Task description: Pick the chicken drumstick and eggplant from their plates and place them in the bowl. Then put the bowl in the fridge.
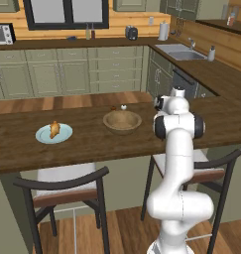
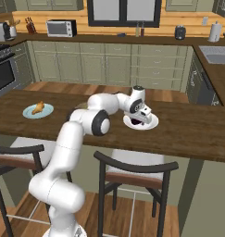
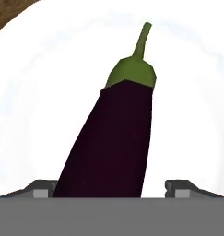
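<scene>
On the left of the worktop (image 1: 92, 144) the drumstick (image 1: 54, 129) lies on a pale blue plate (image 1: 42, 136), not yet touched. Near the middle stands the bowl (image 1: 122, 121), and nothing can be seen inside it from here. Further right, in the right base view, the hand (image 2: 140, 119) is down over a white plate (image 2: 151, 125) on which the eggplant (image 3: 111, 138) lies.

In the hand view the eggplant runs up the middle of the picture, its green cap and stem pointing away. The fingertips (image 3: 39, 188) stand spread, one on each side of its dark body, with a gap showing between the right tip and the skin, so nothing is pinched yet.

The step in hand looks to be the pickup of the eggplant, the first of the two foods. The next move calls for pressing the fingers together on its thick part, squarely across the body, since the smooth rounded skin could slip out. Then a lift clear of the plate and a carry left to the bowl.
</scene>
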Tool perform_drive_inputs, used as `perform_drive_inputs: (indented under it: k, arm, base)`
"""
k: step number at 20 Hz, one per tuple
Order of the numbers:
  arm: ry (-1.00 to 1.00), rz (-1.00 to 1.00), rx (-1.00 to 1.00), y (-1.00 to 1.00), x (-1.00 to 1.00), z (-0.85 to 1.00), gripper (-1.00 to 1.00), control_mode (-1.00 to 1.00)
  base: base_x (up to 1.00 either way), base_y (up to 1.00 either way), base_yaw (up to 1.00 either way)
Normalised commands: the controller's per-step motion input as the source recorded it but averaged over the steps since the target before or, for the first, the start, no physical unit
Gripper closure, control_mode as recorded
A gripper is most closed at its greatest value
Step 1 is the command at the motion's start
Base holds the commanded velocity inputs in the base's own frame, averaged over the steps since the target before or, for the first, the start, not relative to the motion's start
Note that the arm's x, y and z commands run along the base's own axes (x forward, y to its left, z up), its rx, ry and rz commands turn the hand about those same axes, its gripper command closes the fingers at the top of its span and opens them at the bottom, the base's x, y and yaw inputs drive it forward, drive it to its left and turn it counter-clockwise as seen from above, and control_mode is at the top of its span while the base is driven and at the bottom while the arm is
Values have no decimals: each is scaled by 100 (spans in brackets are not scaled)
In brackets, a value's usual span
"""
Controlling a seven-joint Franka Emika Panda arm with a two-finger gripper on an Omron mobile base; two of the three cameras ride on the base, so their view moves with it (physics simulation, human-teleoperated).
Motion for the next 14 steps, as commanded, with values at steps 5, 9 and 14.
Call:
perform_drive_inputs:
  k: [5, 9, 14]
  arm:
    - [-3, 0, 0, 0, -4, -7, 100, -100]
    - [-19, 0, 0, 2, -54, 51, 100, -100]
    - [-24, 0, -3, 20, -90, 100, 100, -100]
  base:
    - [0, 0, 0]
    - [0, 0, 0]
    - [0, 0, 0]
